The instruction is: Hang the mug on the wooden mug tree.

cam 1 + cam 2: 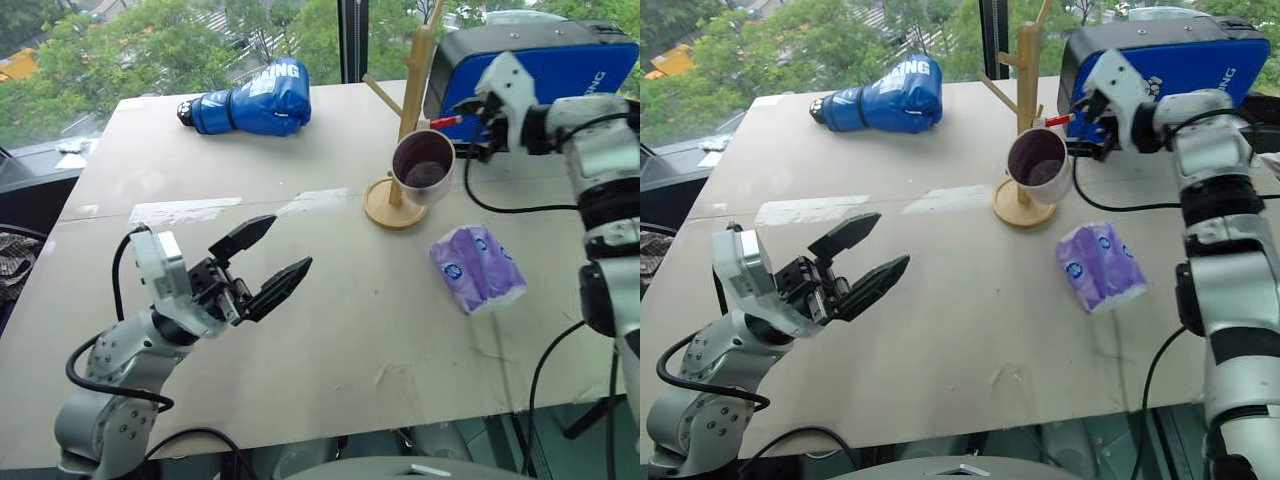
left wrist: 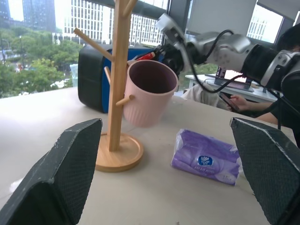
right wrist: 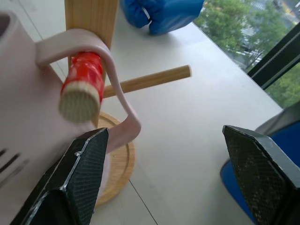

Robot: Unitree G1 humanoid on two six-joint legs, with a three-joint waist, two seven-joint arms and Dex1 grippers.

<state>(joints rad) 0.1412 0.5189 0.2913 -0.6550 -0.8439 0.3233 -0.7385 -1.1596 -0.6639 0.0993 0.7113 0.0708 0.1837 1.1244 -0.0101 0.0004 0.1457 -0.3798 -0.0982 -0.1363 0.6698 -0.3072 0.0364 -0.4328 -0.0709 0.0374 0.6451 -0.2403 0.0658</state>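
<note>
The pale pink mug [image 1: 424, 168] hangs by its handle [image 3: 110, 56] on the red-tipped peg [image 3: 84, 77] of the wooden mug tree [image 1: 414, 90], tilted, with its dark inside facing me. The tree's round base [image 1: 378, 207] rests on the table's far right. My right gripper [image 1: 472, 128] is open just right of the mug. In the right wrist view its fingers stand wide apart beside the handle, holding nothing. Over the near left of the table my left gripper [image 1: 289, 242] is open and empty, pointing toward the tree.
A blue boxing glove [image 1: 255, 100] lies at the far edge. A purple tissue pack [image 1: 477, 268] lies near the tree's base. A blue and black case [image 1: 540, 60] stands right behind the tree. A person's hand [image 2: 234, 101] is beyond the table.
</note>
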